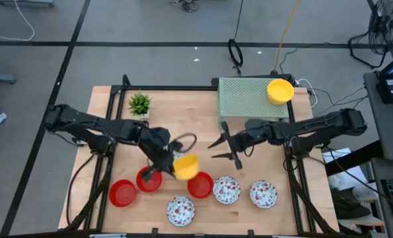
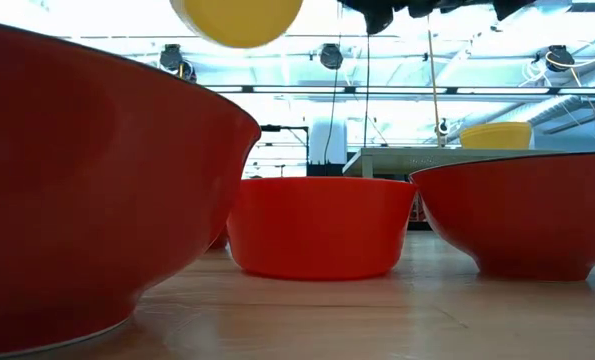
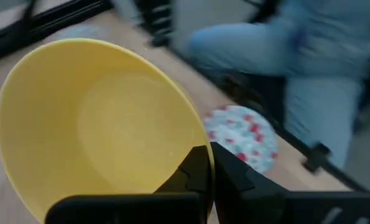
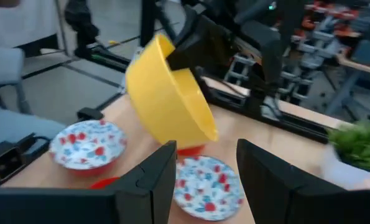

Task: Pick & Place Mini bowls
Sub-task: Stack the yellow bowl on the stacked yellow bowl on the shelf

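Along the table's (image 1: 203, 112) near edge we find 6 mini bowls (image 1: 200, 185) in a loose row. Above that row the left pincer (image 1: 172, 165) holds a 7th bowl (image 1: 185, 166) by its rim. An 8th bowl (image 1: 280, 90) sits on the perforated box (image 1: 249, 99) at the far right, the potted plant (image 1: 139, 103) at the far left.

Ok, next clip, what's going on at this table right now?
The left gripper holds a yellow bowl by its rim, tilted, lifted above the row of red bowls and white speckled bowls at the table's front edge. The right gripper hangs open over the middle of the table, holding nothing. A second yellow bowl sits on the green perforated platform at the back.
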### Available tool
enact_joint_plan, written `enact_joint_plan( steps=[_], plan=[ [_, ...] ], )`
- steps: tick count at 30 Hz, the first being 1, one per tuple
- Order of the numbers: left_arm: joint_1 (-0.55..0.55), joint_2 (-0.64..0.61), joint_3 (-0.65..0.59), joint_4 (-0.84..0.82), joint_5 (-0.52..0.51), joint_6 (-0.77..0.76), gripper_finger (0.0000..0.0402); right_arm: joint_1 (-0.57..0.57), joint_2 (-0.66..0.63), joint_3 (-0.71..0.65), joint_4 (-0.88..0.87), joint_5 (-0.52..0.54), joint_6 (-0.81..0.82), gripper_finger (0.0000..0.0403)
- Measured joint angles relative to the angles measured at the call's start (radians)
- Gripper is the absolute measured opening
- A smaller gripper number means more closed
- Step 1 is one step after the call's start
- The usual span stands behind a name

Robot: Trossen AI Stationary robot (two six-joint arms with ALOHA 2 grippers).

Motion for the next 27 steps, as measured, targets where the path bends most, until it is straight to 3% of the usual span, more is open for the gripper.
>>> enact_joint_plan(
  steps=[5, 9, 15, 27],
  plan=[
    [-0.034, 0.045, 0.000, 0.015, 0.103, 0.205, 0.0007, 0.063, 0.050, 0.000, 0.066, -0.106, 0.028, 0.0155],
    [-0.052, 0.077, 0.000, 0.093, 0.166, 0.285, 0.0004, 0.107, 0.110, 0.000, 0.182, -0.104, 0.028, 0.0155],
    [-0.065, 0.090, -0.001, 0.189, 0.185, 0.352, 0.0009, 0.135, 0.181, 0.000, 0.306, -0.103, 0.031, 0.0155],
    [-0.064, 0.114, -0.002, 0.236, 0.393, 0.438, 0.0005, 0.150, 0.264, 0.025, 0.476, -0.156, -0.026, 0.0155]
  ],
)
